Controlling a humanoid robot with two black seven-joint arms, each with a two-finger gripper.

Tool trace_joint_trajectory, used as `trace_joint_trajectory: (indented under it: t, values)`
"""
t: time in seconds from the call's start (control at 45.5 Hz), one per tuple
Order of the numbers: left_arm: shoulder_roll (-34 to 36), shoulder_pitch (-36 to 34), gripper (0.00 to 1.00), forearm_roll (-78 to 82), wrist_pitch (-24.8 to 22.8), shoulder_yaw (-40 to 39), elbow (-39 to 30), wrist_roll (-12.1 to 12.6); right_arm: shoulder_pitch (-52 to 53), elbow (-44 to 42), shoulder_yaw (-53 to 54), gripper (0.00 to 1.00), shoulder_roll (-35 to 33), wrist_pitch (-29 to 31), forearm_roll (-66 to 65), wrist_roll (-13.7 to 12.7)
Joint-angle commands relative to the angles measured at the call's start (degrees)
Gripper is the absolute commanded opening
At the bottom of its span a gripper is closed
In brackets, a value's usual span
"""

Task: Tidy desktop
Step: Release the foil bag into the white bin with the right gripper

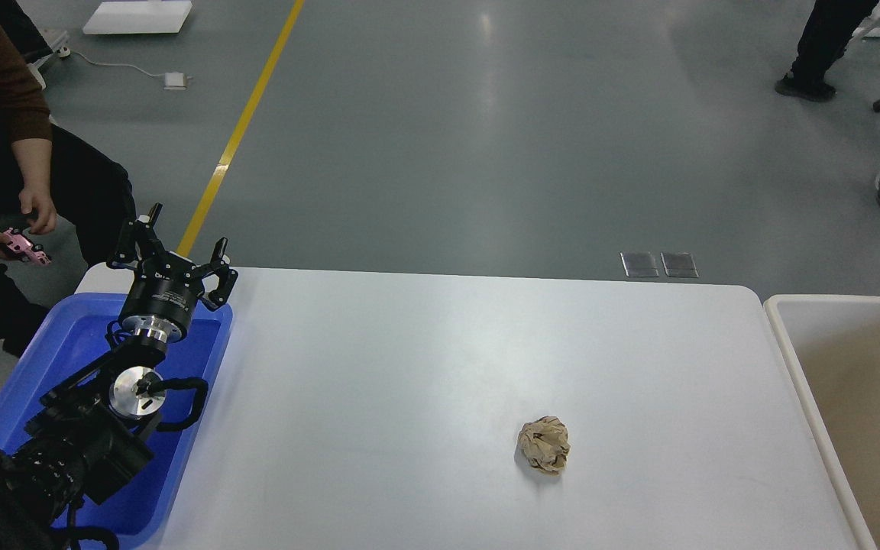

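Observation:
The desktop (pixel 425 367) is a wide white tabletop with rounded corners. A crumpled ball of brown paper (pixel 544 444) lies on it, right of the middle and toward the near edge. My left gripper (pixel 180 244) is open and empty, held above the far end of the blue tray (pixel 66 359) at the table's left side, far from the paper ball. My right arm and gripper are out of view.
A beige tub (pixel 845 397) stands against the table's right edge. A seated person (pixel 20 153) is close by at the far left, with a pink thing in hand. Other people's legs show at the top right. Grey floor with a yellow line lies beyond.

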Motion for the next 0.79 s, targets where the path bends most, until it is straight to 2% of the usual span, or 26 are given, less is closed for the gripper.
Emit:
trace_joint_trajectory:
  t: [0.0,0.769]
  values:
    - [0.00,0.00,1.00,0.00,0.07,-0.05,0.00,0.00,-4.82,-1.89,0.40,0.00,5.75,-2.42,1.22,-0.87]
    - [0.00,0.00,1.00,0.00,-0.02,-0.05,0.00,0.00,-5.62,-1.89,0.49,0.00,7.86,-4.35,1.30,-0.95]
